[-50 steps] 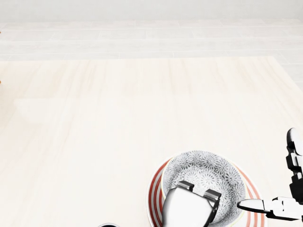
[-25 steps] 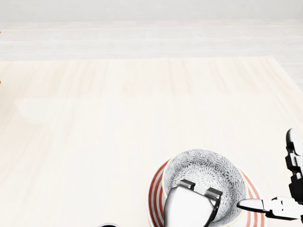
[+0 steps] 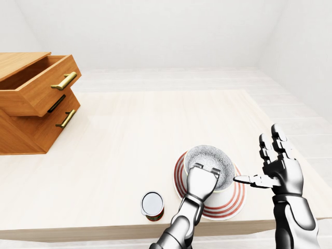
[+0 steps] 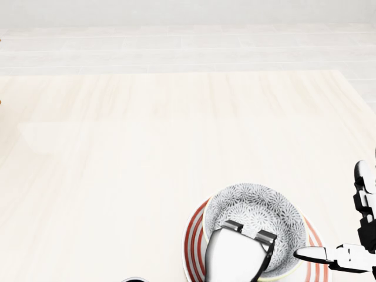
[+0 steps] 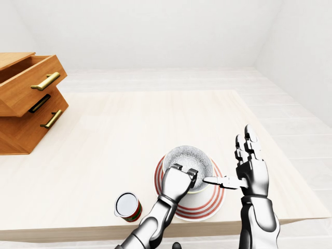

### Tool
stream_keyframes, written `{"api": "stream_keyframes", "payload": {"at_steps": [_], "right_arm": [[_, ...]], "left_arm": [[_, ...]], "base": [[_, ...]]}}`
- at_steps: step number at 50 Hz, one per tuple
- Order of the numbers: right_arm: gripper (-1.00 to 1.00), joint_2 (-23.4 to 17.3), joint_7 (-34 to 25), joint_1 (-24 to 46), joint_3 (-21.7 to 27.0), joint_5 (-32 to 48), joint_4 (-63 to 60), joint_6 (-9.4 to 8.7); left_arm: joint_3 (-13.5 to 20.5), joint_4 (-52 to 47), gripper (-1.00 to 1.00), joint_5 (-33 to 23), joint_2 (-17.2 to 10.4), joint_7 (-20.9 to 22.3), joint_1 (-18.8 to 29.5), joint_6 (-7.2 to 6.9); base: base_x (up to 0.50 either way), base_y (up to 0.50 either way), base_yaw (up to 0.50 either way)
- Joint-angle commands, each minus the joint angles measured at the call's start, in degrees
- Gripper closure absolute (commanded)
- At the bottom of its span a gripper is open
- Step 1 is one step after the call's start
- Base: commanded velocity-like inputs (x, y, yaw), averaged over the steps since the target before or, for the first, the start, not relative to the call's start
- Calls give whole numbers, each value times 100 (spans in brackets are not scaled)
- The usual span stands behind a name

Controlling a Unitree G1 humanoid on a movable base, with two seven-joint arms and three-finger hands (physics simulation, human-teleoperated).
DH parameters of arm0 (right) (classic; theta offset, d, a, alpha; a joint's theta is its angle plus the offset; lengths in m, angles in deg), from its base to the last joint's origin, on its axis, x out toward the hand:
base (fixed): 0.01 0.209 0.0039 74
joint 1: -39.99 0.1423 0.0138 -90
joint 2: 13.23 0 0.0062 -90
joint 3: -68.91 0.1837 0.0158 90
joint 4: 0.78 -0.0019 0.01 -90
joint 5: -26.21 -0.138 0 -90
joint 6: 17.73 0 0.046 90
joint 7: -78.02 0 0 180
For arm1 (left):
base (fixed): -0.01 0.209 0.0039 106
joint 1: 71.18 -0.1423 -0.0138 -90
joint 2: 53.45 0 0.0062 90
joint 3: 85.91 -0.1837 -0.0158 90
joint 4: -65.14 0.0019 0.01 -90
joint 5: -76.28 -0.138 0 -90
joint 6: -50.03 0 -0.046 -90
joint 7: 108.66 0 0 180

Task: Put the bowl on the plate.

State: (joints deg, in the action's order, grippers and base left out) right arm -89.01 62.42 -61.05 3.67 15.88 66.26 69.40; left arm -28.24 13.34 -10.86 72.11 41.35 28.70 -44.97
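Note:
A grey patterned bowl [image 3: 211, 157] sits on a red-striped white plate [image 3: 230, 204] near the table's bottom edge in the left-eye view. My left hand [image 3: 205, 170] comes up from below, its fingers hooked over the bowl's near rim and closed on it. My right hand [image 3: 261, 161] stands open just right of the plate, fingers upright. Its thumb points at the bowl without touching it. In the head view the bowl [image 4: 252, 210] and plate [image 4: 190, 239] lie at the bottom, partly covered by my left hand [image 4: 247, 232].
A small red can [image 3: 153, 205] with a white lid stands left of the plate by the table's edge. A wooden drawer chest [image 3: 31, 104] with its top drawer open stands at the left. The table's right edge [image 3: 282, 150] runs close behind my right hand.
The bowl and my left hand's fingers have shifted very slightly upward in the head view. My right hand has barely moved.

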Motion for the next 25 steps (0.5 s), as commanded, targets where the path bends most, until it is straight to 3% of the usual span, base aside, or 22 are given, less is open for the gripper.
{"api": "stream_keyframes", "payload": {"at_steps": [1, 13, 25], "right_arm": [[-100, -9, 29, 25, -11, 14, -32, -72], [-100, -18, 44, 40, 3, 14, -66, -122], [-100, -47, 59, 86, 36, -1, -83, -196]], "left_arm": [[110, 447, 100, 249, -12, -1, -234, 0], [81, 332, 100, 209, -35, -1, -302, 0], [-25, 212, 84, 177, -89, -1, -435, 0]], "base": [[0, 0, 0], [0, 0, 0], [0, 0, 0]]}}
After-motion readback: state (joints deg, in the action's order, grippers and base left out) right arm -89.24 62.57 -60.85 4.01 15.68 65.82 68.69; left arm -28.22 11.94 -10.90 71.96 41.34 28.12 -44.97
